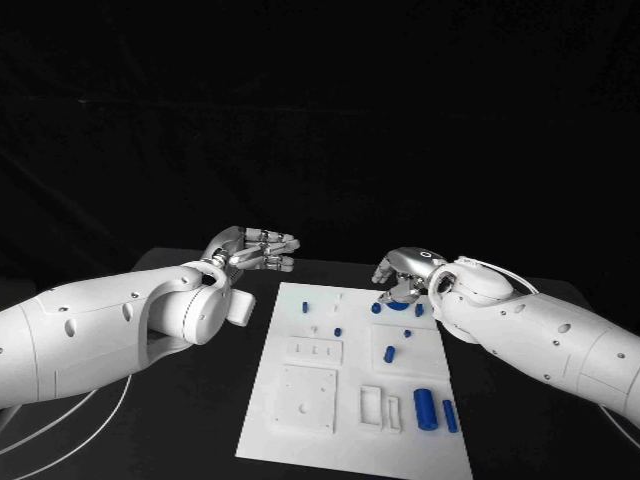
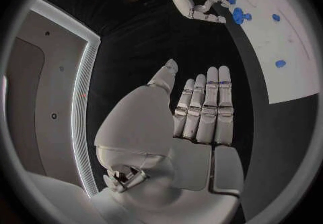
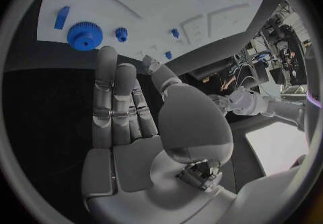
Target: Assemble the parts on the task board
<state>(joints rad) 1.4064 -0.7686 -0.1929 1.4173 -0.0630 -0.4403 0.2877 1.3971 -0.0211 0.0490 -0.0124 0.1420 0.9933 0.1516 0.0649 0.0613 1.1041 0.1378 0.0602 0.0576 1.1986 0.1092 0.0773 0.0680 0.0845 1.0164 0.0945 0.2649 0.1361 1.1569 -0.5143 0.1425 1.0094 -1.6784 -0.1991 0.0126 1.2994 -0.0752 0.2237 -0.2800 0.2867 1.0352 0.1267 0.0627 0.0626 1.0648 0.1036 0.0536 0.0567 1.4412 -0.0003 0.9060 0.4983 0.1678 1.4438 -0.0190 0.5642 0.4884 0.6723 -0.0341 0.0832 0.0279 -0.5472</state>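
At the board's (image 1: 352, 400) far edge, your right hand (image 1: 402, 280) hovers over the blue gear (image 3: 85, 35), fingers bent and apart, holding nothing. Come down off-centre and you could knock the gear onto the counter (image 1: 493, 400). Your left hand (image 1: 255, 248) waits beside the board, likewise apart and holding nothing.

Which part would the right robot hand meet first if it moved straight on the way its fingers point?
Probably the blue gear: in the right wrist view it lies just beyond the fingertips of the right robot hand, on the task board. Depth is unclear.
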